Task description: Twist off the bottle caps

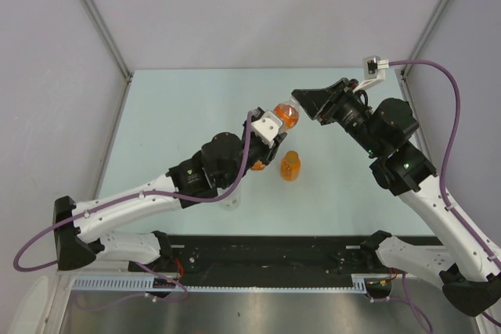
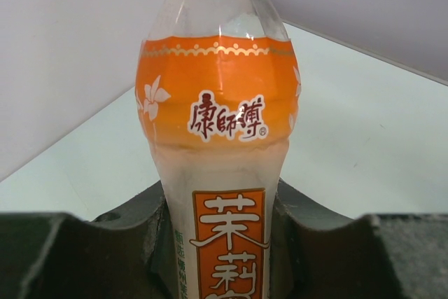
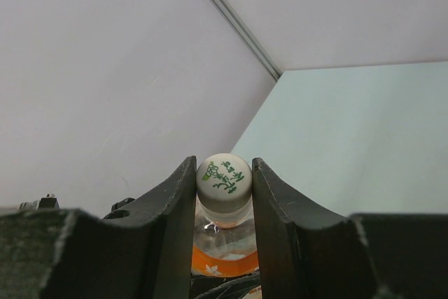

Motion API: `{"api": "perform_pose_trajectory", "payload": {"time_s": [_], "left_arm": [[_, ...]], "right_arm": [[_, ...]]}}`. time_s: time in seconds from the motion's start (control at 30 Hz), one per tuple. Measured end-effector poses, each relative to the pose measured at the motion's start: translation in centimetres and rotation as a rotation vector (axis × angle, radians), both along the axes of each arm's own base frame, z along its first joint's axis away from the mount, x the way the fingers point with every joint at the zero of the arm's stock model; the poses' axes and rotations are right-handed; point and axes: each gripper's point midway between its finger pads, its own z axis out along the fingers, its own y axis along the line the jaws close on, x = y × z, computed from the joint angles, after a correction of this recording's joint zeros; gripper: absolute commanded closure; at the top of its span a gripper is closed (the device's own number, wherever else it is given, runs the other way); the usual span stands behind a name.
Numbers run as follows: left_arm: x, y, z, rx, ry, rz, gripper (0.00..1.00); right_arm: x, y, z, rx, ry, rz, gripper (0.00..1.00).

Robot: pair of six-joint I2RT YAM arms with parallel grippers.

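White cap [image 3: 224,178]: clamped between fingers of right gripper [image 3: 224,166], seated on neck of labelled bottle [image 2: 215,124], aloft over table [image 1: 172,115] centre. Bottle body clenched by left gripper [image 2: 218,222], evidently to brace against twisting. Not yet unscrewed. Squat bottle [image 1: 290,165] on table nearby, awaiting its turn.
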Motion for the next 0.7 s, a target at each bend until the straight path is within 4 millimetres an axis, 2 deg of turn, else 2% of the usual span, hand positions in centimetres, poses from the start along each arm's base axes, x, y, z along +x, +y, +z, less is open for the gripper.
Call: {"api": "perform_pose_trajectory", "payload": {"time_s": [0.03, 0.07, 0.1, 0.3, 0.43, 0.6, 0.7], "left_arm": [[0.0, 0.0, 0.0, 0.001, 0.000, 0.002, 1.00], [0.0, 0.0, 0.0, 0.001, 0.000, 0.003, 1.00], [0.0, 0.0, 0.0, 0.001, 0.000, 0.003, 1.00], [-0.2, -0.1, -0.1, 0.003, 0.003, -0.009, 1.00], [-1.1, 0.0, 0.1, 0.001, 0.015, -0.062, 1.00], [-3.7, 0.0, 1.5, -0.035, 0.037, -0.223, 1.00], [-5.9, -0.1, 3.0, -0.065, 0.061, -0.362, 1.00]], "right_arm": [[0.0, 0.0, 0.0, -0.001, 0.001, 0.001, 0.87], [0.0, 0.1, -0.1, -0.001, 0.001, 0.002, 0.99], [0.1, 0.1, -0.1, -0.002, 0.002, 0.002, 1.00], [0.0, 0.2, -0.2, -0.022, -0.015, 0.012, 1.00], [-0.8, 0.5, 0.1, -0.054, -0.058, 0.057, 1.00], [-3.5, 0.7, 1.6, -0.084, -0.171, 0.187, 1.00], [-6.0, 0.7, 2.9, -0.102, -0.277, 0.283, 1.00]]}}
